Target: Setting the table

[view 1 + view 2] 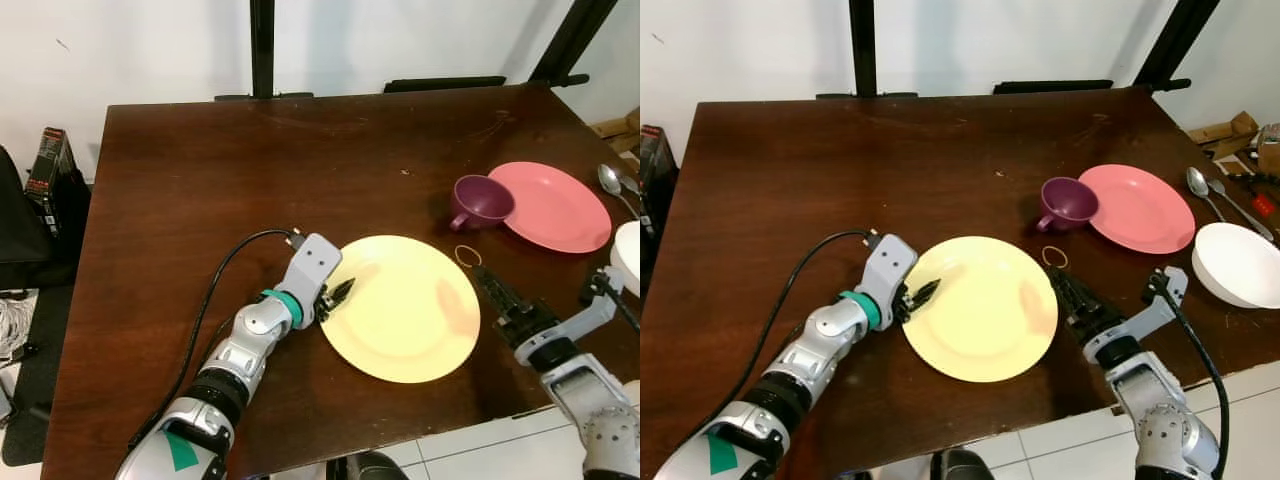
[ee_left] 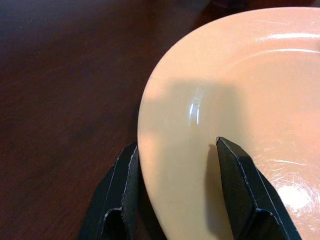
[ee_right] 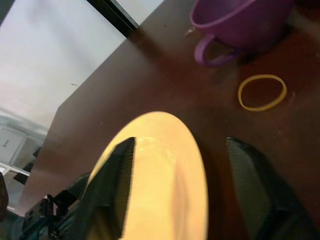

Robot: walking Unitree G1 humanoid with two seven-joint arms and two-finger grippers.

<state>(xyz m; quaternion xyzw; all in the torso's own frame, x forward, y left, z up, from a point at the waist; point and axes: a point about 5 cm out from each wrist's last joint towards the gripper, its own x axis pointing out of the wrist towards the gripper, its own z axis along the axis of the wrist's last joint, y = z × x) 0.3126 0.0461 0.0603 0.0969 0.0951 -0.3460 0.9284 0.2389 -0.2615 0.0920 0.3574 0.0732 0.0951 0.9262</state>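
left wrist view, left hand straddling yellow plate rim

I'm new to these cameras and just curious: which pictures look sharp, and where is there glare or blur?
Both eye views are sharp and evenly lit. Left wrist view: white glare streaks on the round yellow plate, with a shadow patch. Right wrist view: the right gripper is blurred, while the purple mug is clearer.
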